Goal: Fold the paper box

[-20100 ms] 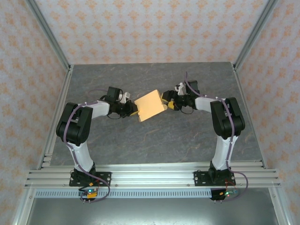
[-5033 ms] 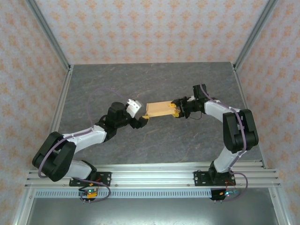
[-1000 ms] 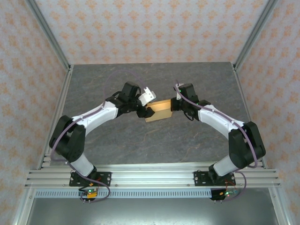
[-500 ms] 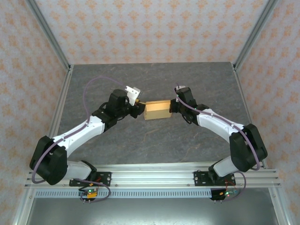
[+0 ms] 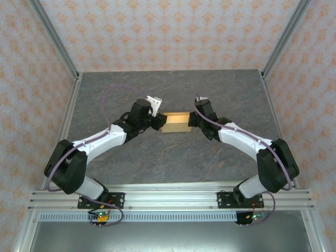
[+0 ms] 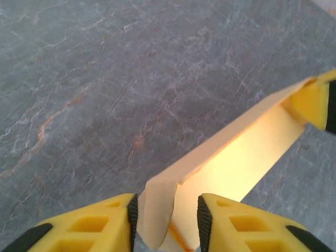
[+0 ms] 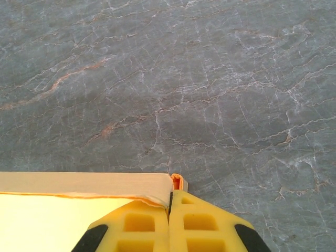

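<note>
If you start at the near edge, you find the rail [image 5: 168, 199] with both bases bolted to it; from there the left arm [image 5: 100, 140] and the right arm [image 5: 241, 137] bend inward over the grey table [image 5: 168, 163] and meet near its middle. Between them is the box [image 5: 176, 123], a tan-orange strip lying crosswise, one short end at the left gripper [image 5: 157, 122] and the other at the right gripper [image 5: 192, 119]. At the left end, the wrist view shows you the yellow fingers [image 6: 89, 228] part-way apart with an end flap [image 6: 157, 202] between them; the flap lies against the pad on the left of that view; a narrow gap shows before the other pad, so you cannot tell whether the flap is clamped or merely straddled. From there the box runs away as a long trough, bright yellow inside. At the right end, the gripper is closed tight on the box; in its wrist view the two fingers press together, the thin top edge runs into the seam between them, and a small orange tab [image 7: 177, 181] pokes out just past the tips. Beyond the box the veined table runs on to its far edge; behind that rise the walls [image 5: 168, 31], papered with orange motifs, and a metal post [image 5: 55, 38] at each far corner.
</note>
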### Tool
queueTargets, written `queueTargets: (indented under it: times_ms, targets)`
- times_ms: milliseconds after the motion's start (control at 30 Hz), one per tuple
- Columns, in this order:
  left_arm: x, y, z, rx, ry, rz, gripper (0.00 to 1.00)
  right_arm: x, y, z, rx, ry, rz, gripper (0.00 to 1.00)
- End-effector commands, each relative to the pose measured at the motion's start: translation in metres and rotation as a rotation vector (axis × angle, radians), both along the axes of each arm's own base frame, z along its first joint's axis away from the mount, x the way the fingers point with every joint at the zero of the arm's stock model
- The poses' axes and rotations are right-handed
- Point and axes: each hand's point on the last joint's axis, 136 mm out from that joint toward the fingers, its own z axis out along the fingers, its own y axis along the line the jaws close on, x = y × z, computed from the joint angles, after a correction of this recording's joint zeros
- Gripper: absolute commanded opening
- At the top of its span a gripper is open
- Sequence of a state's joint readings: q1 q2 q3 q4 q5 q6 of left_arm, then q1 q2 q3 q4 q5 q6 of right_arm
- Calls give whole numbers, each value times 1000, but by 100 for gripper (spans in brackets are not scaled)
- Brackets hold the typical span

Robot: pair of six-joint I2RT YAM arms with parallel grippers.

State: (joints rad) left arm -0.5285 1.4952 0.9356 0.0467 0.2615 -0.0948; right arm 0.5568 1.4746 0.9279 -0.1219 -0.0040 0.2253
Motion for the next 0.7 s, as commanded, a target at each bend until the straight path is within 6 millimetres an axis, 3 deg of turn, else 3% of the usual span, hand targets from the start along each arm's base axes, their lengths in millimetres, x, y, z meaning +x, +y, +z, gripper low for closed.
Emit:
queueTargets:
  times_ms: [0,133,333,467,667]
  targets:
    - [13,-11,17,-43,-40,1,27,-2,-9,-8,-45,36,-50,0]
    - [13,-17,12,-52,-12,-22,15,-2,-8,-7,-57,41,-58,0]
    - [11,-22,7,-91,40,-14,13,-4,0,-6,-69,33,-69,0]
    - [13,-22,2,-97,73,8,6,-4,5,-7,-81,26,-84,1]
    - [14,-25,6,-178,114,60,7,-6,2,-9,-90,16,-123,1]
